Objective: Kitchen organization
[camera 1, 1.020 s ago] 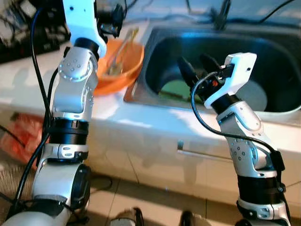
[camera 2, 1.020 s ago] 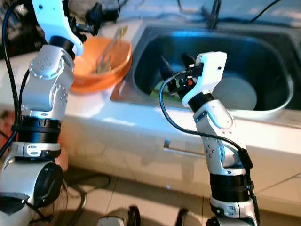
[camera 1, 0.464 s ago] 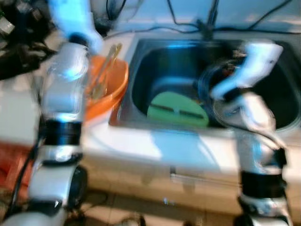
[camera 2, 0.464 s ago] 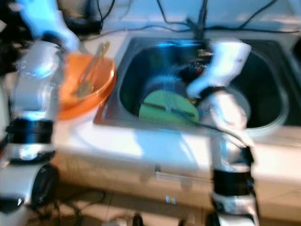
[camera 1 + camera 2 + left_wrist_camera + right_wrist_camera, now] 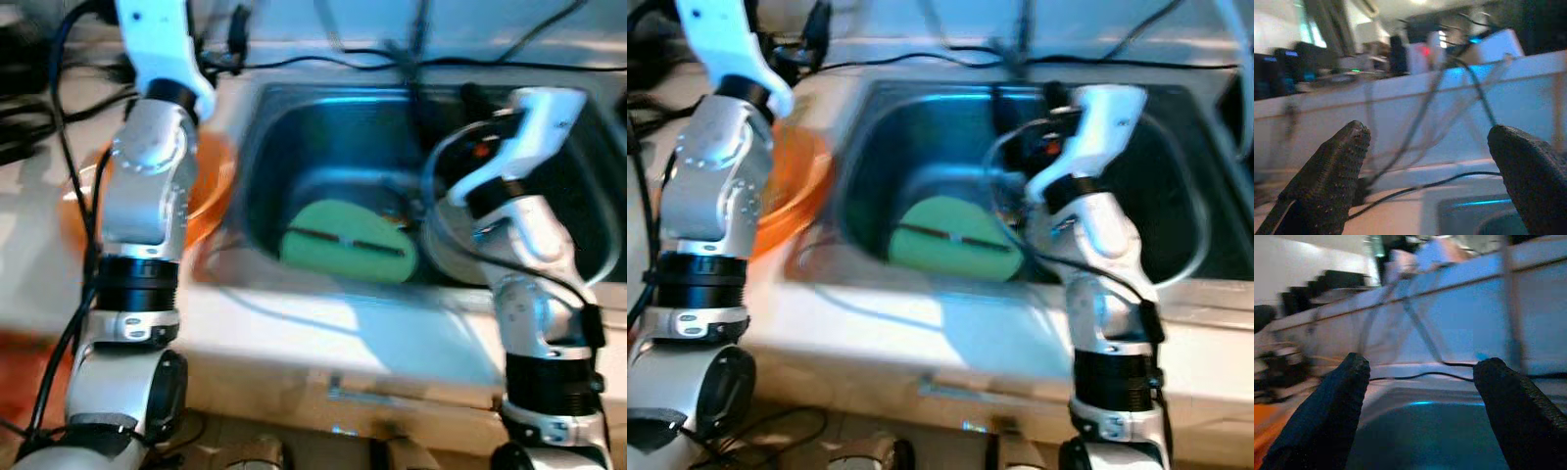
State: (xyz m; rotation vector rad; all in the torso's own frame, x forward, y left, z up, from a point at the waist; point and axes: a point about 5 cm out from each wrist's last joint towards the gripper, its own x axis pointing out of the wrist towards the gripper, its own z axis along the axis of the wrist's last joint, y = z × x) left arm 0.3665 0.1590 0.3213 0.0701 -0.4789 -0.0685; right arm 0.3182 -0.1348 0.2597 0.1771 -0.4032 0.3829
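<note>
You face the white desk (image 5: 294,323), which spans the whole frame and carries everything else. Set into it is the steel sink (image 5: 294,147); a green plate (image 5: 348,245) lies flat on the basin floor near the front wall, and it reads as the item to be sorted in this kitchen tidy-up. A paler round dish seems to sit beside it behind the right arm, too blurred for you to confirm. On the desk just left of the sink stands an orange bowl (image 5: 211,191), largely hidden by the left arm.

Your right pincer (image 5: 1420,377) is raised above the sink, its two fingers spread wide with nothing between them, pointing toward the back wall and the cables there: probably staged for a descent to the plate. Your left pincer (image 5: 1427,147) is likewise spread and empty, held high over the desk's rear edge near the bowl, likely parked clear of the basin.
</note>
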